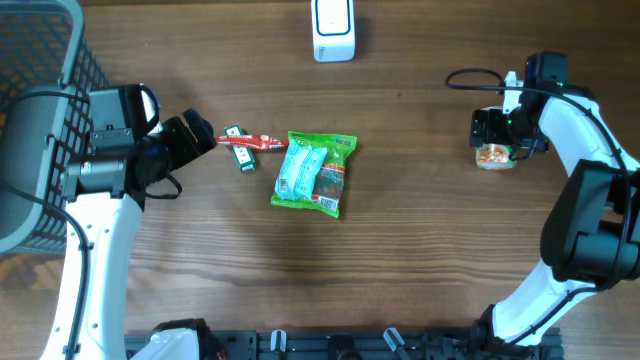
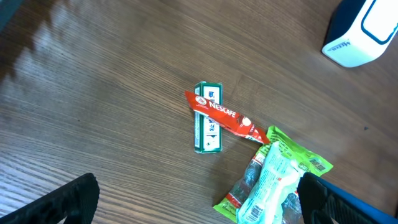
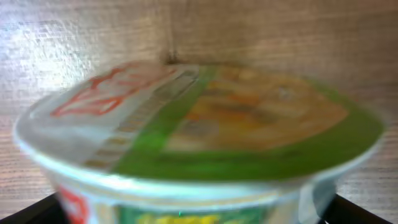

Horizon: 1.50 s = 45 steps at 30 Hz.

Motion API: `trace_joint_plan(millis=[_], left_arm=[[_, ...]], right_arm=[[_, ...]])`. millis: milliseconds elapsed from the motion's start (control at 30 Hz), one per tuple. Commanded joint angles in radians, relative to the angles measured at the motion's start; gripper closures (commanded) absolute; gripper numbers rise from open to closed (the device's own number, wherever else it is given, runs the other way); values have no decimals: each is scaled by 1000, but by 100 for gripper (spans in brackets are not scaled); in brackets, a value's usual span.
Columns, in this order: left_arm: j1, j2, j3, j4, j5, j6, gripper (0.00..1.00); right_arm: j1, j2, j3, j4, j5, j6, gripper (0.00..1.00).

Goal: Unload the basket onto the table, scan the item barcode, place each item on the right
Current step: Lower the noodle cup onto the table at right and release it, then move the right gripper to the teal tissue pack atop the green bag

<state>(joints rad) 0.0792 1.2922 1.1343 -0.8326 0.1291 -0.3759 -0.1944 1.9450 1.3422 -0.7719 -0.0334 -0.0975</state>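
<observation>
A cup of noodles (image 1: 494,155) with a green and orange lid lies on its side on the table at the right. My right gripper (image 1: 497,135) is over it, and the cup (image 3: 199,124) fills the right wrist view. The right gripper (image 3: 199,214) is open, a finger at each bottom corner either side of the cup. The white scanner (image 1: 333,30) stands at the far edge. My left gripper (image 1: 203,137) is open and empty, just left of a red Nescafe stick (image 2: 224,116) that lies across a small green pack (image 2: 208,124). A green snack packet (image 1: 315,172) lies beside them.
A dark wire basket (image 1: 40,110) stands at the left edge, behind my left arm. The scanner (image 2: 360,31) shows at the top right of the left wrist view. The snack packet (image 2: 273,180) lies close to the left gripper's right finger (image 2: 323,199).
</observation>
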Motion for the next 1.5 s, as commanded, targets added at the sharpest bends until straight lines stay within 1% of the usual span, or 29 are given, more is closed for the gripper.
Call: trace_joint_plan(millis=[0,100,167,200,233,267,300,367,500,567,667,767,867,1000,1100,1300,1467], left_arm=[[-3,4,-1,2,8,9,0],[-3,4,-1,2,8,9,0],[-3,4,-1,2,8,9,0],[-3,4,-1,2,8,9,0],[-3,4,-1,2,8,9,0],[-3,4,-1,2,8,9,0],[-3,4,-1,2,8,9,0],[-3,4,-1,2,8,9,0],[-3,4,-1,2,8,9,0],[-3,4,-1,2,8,9,0],[-3,4,-1,2,8,9,0],[-3,4,-1,2,8,9,0],[-3,4,-1,2,8,9,0],[-3,4,-1,2,8,9,0],[-3,4,-1,2,8,9,0],[-3,4,-1,2,8,9,0],[-3,4,-1,2,8,9,0]], right_arm=[[3,-21,66,-53,7,31,0],[5,-48,180,-141,3,56,0],[7,-68,264,-211,-63,80,0],[11,-80,311,-253,-160,98,0],[13,-86,329,-271,-213,118,0],[23,-105,346,-303,-383,222,1],[40,-109,346,-334,-516,257,0],[77,-107,333,-343,-552,276,0],[189,-105,289,-310,-518,370,0],[271,-103,256,-253,-514,433,0],[377,-103,196,-169,-513,579,0],[480,-103,132,-72,-500,636,0],[592,-103,61,23,-371,730,1],[725,-102,2,121,-153,842,7],[806,-93,-15,179,-53,895,11],[916,-47,-15,273,23,967,14],[930,14,-15,312,38,1007,14]])
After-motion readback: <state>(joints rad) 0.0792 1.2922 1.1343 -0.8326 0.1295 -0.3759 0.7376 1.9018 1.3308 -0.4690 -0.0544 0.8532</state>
